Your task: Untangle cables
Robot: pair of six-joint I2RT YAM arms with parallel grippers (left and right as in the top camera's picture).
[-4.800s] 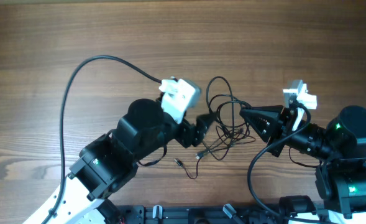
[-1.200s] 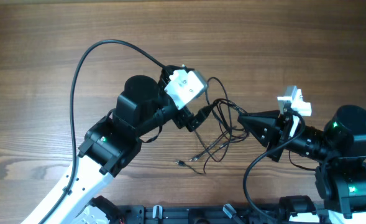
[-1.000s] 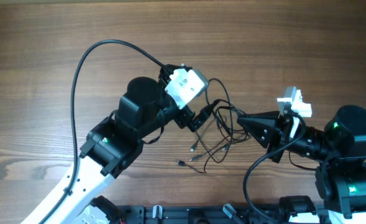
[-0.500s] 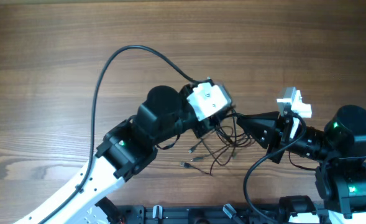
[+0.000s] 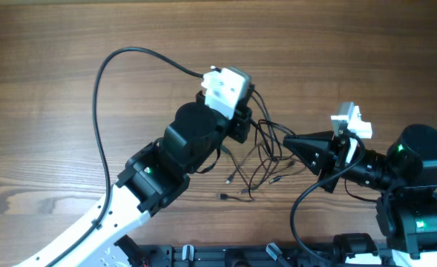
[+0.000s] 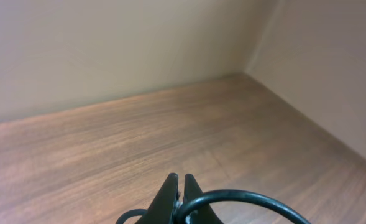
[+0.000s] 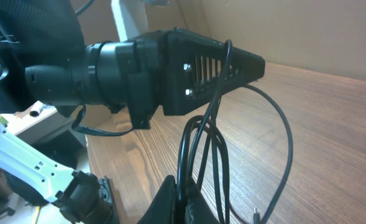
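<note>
Between the two grippers, a bit toward the near edge of the table (image 5: 55, 44): the cables (image 5: 266, 152), a loose knot of thin black cord. Strung mostly far-to-near in the overhead view, with the long axis running from up by the left gripper (image 6: 178, 185) down to a few free tails near the front, leaning slightly left on the way. Small plug ends (image 5: 222, 196) on those tails, pointing left and down-left; too tiny to make out the type. Round, smooth, slightly glossy cord, way thinner than the fat black cable (image 5: 99, 96) arching off the left arm (image 5: 192, 141). Left gripper pinched fully closed, tips pressed into a narrow wedge, with one curved loop of cord caught right at the tips in the left wrist view. Right gripper (image 5: 288, 141) likewise clamped tight, a pointed black triangle aimed left at the knot. Several strands rising straight out from between its tips in the right wrist view, one of them draped over the slotted black plastic of the other gripper. Table top in brown wood grain, matte, with the grain running left to right. Arms mostly matte black, white shell lower down on the left one, a white boxy camera block (image 5: 228, 87) on the wrist, little green lights (image 5: 403, 150) on the joints. Can't read any writing on any of it.
</note>
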